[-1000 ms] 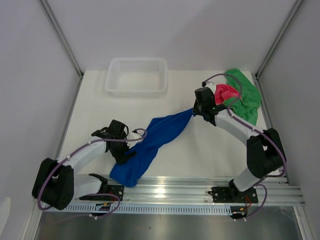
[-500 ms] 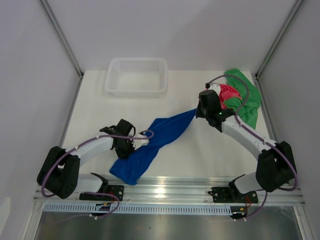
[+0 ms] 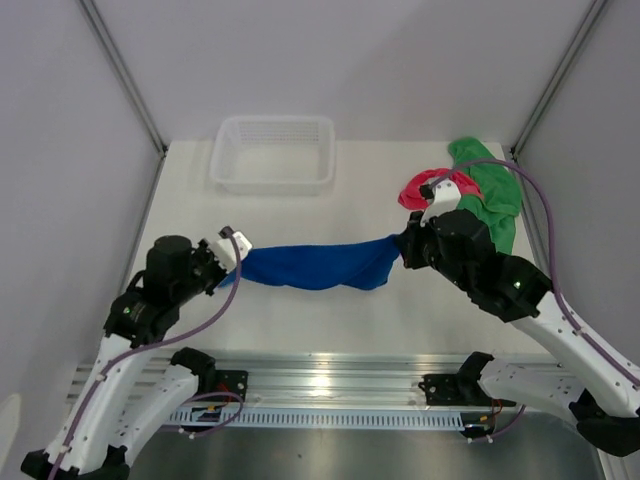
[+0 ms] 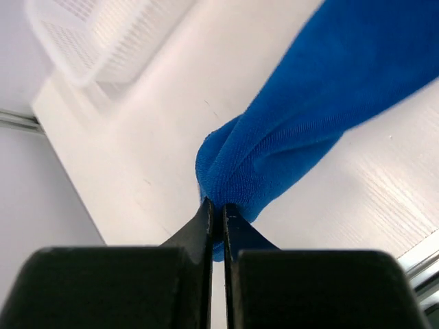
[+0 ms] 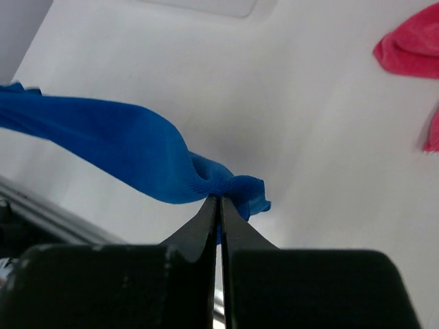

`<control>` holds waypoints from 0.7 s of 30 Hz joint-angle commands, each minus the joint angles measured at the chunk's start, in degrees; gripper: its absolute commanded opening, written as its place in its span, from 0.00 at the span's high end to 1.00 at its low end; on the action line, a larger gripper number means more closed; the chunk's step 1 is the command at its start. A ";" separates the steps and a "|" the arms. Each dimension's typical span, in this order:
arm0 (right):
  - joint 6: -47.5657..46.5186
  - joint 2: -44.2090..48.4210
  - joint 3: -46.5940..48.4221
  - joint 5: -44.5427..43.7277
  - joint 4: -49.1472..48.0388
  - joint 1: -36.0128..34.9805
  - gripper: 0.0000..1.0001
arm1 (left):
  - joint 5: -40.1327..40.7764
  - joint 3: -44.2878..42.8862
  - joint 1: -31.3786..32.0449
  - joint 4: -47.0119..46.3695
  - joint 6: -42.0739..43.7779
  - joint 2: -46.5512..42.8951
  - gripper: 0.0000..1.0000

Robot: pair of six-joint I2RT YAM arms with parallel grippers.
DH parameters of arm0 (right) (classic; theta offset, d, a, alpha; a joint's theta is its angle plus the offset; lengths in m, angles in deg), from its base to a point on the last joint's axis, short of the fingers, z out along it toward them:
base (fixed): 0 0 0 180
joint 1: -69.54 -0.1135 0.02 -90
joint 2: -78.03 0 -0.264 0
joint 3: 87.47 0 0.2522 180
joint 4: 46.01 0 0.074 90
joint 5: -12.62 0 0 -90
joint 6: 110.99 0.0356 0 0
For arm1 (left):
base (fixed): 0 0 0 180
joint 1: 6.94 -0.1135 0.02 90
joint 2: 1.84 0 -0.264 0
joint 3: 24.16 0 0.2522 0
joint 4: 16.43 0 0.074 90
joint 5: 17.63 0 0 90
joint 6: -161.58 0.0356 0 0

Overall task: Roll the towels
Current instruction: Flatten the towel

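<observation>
Seen from above, a white table [image 3: 200,200] carries two robot arms reaching in from the near edge. A royal blue towel [image 3: 315,265] is stretched sideways between them across the middle of the table, bunched into a long, narrow band that sags a little at its centre. Whether its middle touches the table cannot be told.

The left gripper [image 4: 216,209] has its two black fingers pressed together on the left end of the blue towel, with fuzzy cloth puffing out just past the tips. The right gripper [image 5: 219,202] is likewise pinched tight on the right end, where a small fold of blue sticks out beyond the fingers.

In the far right corner lies a crumpled bright green towel [image 3: 490,190]. A pink-red towel [image 3: 425,187] is bunched against its left side, just beyond the right wrist. A white mesh basket [image 3: 272,175] sits at the far edge, left of centre, well apart from the towels.
</observation>
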 commanded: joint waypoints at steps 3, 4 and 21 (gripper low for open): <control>8.02 2.58 5.51 1.65 14.60 -2.45 1.00 | 0.60 -5.17 -0.85 8.19 0.64 -1.00 0.99; 8.55 2.67 5.34 2.35 14.87 -2.45 1.00 | 0.87 -4.91 -0.94 7.49 1.08 -0.48 0.99; -1.64 -42.04 8.75 21.35 -8.86 26.11 0.32 | 3.85 -16.75 -8.93 -18.01 0.65 53.89 0.40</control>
